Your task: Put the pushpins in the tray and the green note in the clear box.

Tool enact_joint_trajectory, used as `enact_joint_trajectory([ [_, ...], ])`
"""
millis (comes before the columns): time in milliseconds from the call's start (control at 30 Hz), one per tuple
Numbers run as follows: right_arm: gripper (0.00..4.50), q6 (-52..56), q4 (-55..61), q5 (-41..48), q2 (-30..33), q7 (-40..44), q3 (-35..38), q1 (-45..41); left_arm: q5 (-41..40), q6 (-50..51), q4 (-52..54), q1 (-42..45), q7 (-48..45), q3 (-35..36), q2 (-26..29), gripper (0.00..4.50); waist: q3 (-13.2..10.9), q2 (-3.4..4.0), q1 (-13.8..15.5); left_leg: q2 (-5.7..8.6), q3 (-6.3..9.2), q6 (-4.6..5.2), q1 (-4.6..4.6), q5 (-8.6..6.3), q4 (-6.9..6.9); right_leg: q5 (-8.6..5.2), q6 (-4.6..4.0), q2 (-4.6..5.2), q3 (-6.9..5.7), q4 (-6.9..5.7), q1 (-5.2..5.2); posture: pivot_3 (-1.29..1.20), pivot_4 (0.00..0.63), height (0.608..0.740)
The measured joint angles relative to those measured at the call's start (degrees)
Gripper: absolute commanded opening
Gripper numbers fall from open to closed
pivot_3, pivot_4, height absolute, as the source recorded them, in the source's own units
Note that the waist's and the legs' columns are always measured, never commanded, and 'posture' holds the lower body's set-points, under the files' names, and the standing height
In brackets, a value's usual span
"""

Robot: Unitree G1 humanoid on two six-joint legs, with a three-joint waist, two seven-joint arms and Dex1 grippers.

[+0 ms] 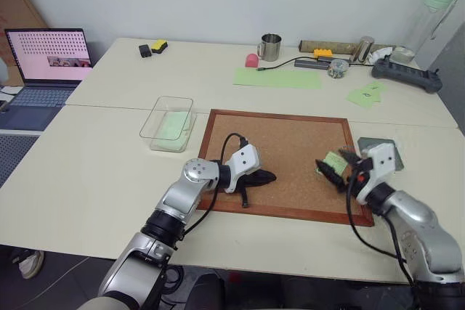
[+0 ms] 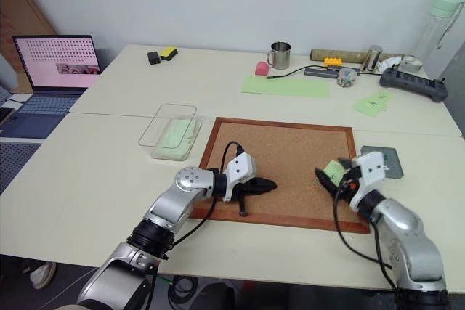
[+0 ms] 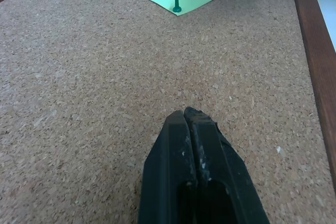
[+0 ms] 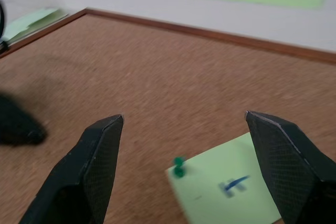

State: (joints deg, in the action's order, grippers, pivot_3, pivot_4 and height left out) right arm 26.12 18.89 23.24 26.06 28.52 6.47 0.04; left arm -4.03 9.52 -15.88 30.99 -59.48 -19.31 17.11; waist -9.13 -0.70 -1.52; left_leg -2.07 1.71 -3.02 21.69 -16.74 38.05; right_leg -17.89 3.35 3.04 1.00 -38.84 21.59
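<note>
Judging the small square light-green sticky note (image 4: 226, 187) first, we take it for thin, limp paper, held to the brown cork board (image 1: 290, 143) by a tiny green-headed pushpin (image 4: 179, 166) standing upright near one corner. We expect the pin's plastic head to be hard, smooth and easy to lose, so we would close on the head from the sides and draw straight up; the paper is likely to tear if dragged while pinned. Once freed, the note should be taken by an edge or corner, since it lies flat on the cork.

Our right gripper (image 4: 184, 129) hangs low over the board with its two black fingers spread wide and holding nothing, the pin and note lying between them. Our left gripper (image 3: 190, 116) rests over the cork near the board's front edge, fingers pressed together on nothing.

The small flat dark-grey tray (image 2: 383, 159) sits just off the board's right frame, near the right arm. The transparent rectangular plastic box (image 1: 168, 121) stands beyond the left frame, with pale-green paper inside. We see open cork between the arms; the raised wooden frame could catch a low sweep.
</note>
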Motion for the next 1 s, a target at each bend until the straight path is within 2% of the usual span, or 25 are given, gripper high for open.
enact_joint_trajectory([
  [233,3.88,0.0,-0.5,-2.1,-1.4,-1.6,-2.0,-0.1,0.0,0.0,0.0,0.0,0.0,0.0,0.0,0.0,0.0,0.0,0.0,0.0,0.01,0.0,0.0,0.0,0.0,0.0,0.0,0.0,-0.02,0.0,0.0,0.0,0.15,0.74],
  [267,3.51,0.0,-0.9,-2.5,-1.7,-1.7,-2.2,-0.3,0.0,0.0,0.0,0.0,0.0,0.0,0.0,0.0,0.0,0.0,0.0,0.0,0.02,0.0,0.0,0.0,0.0,0.0,0.0,0.0,-0.02,0.0,0.01,0.0,0.15,0.74],
  [300,3.42,0.0,-1.4,-2.8,-1.9,-1.9,-2.4,-0.5,0.0,0.0,0.0,0.0,0.0,0.0,0.0,0.0,0.0,0.0,0.0,0.0,0.01,0.0,0.0,0.0,0.0,0.0,0.0,0.0,-0.02,0.0,0.01,0.0,0.15,0.74],
  [667,0.89,0.0,-3.8,-4.1,-2.8,-2.6,-2.8,-1.4,-0.1,0.1,0.1,0.0,0.0,0.0,0.0,0.0,0.0,0.0,0.0,0.0,0.01,0.0,0.0,0.0,0.0,0.0,0.0,0.0,-0.02,0.0,0.01,0.0,0.15,0.74],
  [800,0.13,0.0,-4.1,-4.2,-2.8,-2.9,-2.5,-1.4,-0.1,0.1,0.1,0.0,0.0,0.0,0.0,0.0,0.0,0.0,0.0,0.0,0.01,0.0,0.0,0.0,0.0,0.0,0.0,0.0,-0.02,0.0,0.01,0.0,0.15,0.74],
  [833,0.02,0.0,-4.2,-4.2,-2.8,-3.1,-2.3,-1.4,-0.1,0.1,0.2,0.0,0.0,0.0,0.0,0.0,0.0,0.0,0.0,0.0,0.02,0.0,0.0,0.0,0.0,0.0,0.0,0.0,-0.02,0.0,0.01,0.0,0.15,0.74],
  [1000,0.02,-0.1,-4.2,-4.2,-3.0,-3.3,-2.3,-1.4,-0.1,0.2,0.2,-0.1,0.1,0.0,0.0,0.0,0.0,0.0,0.0,0.0,0.01,0.0,0.0,0.0,0.0,0.0,0.0,0.0,-0.01,0.0,0.01,0.0,0.15,0.74],
])
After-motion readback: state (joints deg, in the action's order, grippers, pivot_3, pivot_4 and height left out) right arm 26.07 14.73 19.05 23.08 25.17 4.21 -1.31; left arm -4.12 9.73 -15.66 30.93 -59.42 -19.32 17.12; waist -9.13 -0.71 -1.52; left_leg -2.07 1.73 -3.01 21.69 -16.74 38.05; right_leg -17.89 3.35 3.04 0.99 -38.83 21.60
